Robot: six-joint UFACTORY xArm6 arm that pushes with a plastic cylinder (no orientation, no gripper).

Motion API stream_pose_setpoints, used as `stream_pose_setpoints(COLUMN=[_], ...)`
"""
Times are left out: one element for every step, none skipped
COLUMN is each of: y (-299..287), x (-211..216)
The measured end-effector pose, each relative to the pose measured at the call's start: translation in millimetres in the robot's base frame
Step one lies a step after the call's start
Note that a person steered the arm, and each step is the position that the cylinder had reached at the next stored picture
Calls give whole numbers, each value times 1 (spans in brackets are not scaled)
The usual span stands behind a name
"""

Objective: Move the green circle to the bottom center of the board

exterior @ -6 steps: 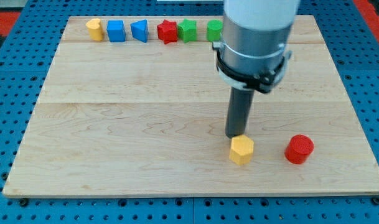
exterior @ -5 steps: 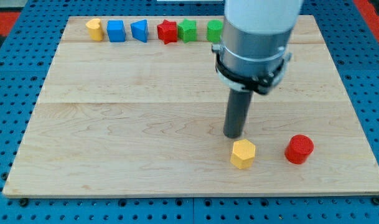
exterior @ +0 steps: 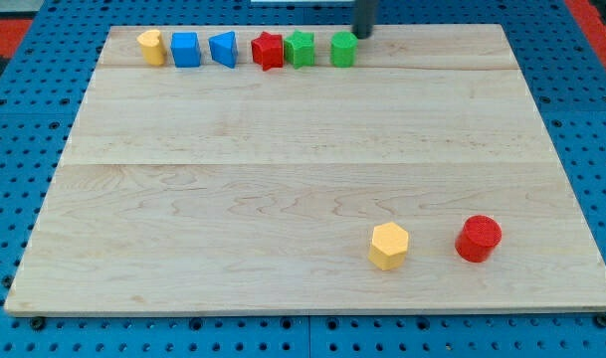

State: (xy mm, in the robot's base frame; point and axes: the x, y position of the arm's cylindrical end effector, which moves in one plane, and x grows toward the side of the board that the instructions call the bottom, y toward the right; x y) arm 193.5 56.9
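Moving at view's top, my tip [exterior: 363, 33] was just right-above green circle [exterior: 343, 49], seemingly placed to push it toward bottom center; rod carried no pincer.
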Motion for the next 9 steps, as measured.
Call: stream_pose_setpoints(y=[-20, 5, 29, 51, 41, 30, 28, 27, 20], x=[23, 69, 91, 71, 100, 133, 178, 226, 249])
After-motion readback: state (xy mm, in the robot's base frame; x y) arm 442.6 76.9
